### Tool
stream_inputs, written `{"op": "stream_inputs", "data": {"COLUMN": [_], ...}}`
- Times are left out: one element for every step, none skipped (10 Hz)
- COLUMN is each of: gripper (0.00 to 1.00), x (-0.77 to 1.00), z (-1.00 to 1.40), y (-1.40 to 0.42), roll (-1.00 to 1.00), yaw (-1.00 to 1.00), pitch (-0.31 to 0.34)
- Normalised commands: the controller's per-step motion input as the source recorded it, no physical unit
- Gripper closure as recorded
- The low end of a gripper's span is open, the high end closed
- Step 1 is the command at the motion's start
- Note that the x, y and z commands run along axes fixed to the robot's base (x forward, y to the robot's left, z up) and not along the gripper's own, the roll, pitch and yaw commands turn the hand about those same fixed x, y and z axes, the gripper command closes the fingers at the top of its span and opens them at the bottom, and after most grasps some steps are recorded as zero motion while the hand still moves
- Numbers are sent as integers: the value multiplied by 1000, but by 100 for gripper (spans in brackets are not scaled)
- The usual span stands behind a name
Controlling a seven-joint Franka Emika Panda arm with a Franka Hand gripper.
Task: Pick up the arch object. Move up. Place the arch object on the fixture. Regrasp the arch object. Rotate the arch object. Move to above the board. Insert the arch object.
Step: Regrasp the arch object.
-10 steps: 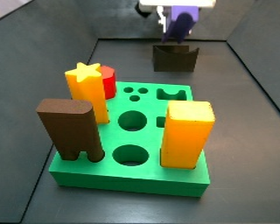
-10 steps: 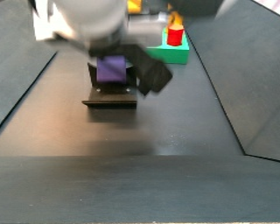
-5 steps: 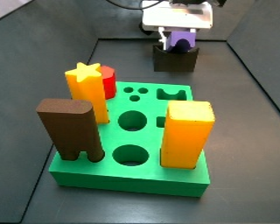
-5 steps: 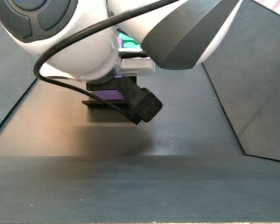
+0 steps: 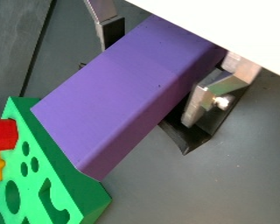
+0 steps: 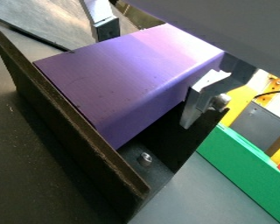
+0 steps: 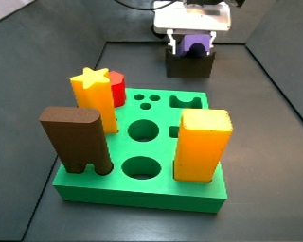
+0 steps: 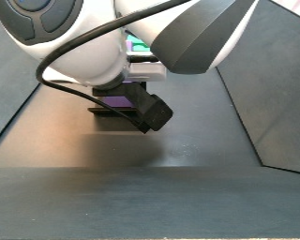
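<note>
The purple arch object (image 7: 193,43) lies across the dark fixture (image 7: 189,64) at the far end of the floor, notch side down. In both wrist views the arch object (image 5: 130,96) (image 6: 119,83) fills the space between the silver fingers, resting in the fixture's scoop (image 6: 73,131). My gripper (image 7: 193,45) (image 5: 157,70) (image 6: 154,66) straddles it, open, with the fingers standing just off its sides. The green board (image 7: 141,180) sits well in front of the fixture. In a side view the arm hides most of the arch object (image 8: 115,97).
On the board stand a dark brown block (image 7: 76,142), an orange-yellow square block (image 7: 203,144), a yellow star peg (image 7: 94,95) and a red peg (image 7: 117,90). Several board holes stand open. Sloping dark walls border the floor.
A second ago the gripper held the arch object above the fixture; it has come down onto the fixture. Since half a second ago the fingers have spread.
</note>
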Motion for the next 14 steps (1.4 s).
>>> {"op": "stream_inputs", "data": {"gripper": [0,0,0,0,0,0,0,0,0,0,0,0,0,0], "x": [0,-14,-26,-37,-42,-39,-36,-30,-31,-11,-8,-40,-65,-74], "z": [1000,1000,1000,1000,1000,857,729,475,281,960,941,931,907,734], "y": [0,1,1,1,2,7,10,11,13,-1000,-1000,-1000,-1000,-895], "roll": [8,7,12,17,14,7,7,10,15,1000,1000,1000,1000,1000], "yaw": [50,57,60,68,68,61,51,30,17,15,14,13,13,12], "pitch": [-65,-55,-44,-27,3,37,50,71,82,62,62,51,45,39]}}
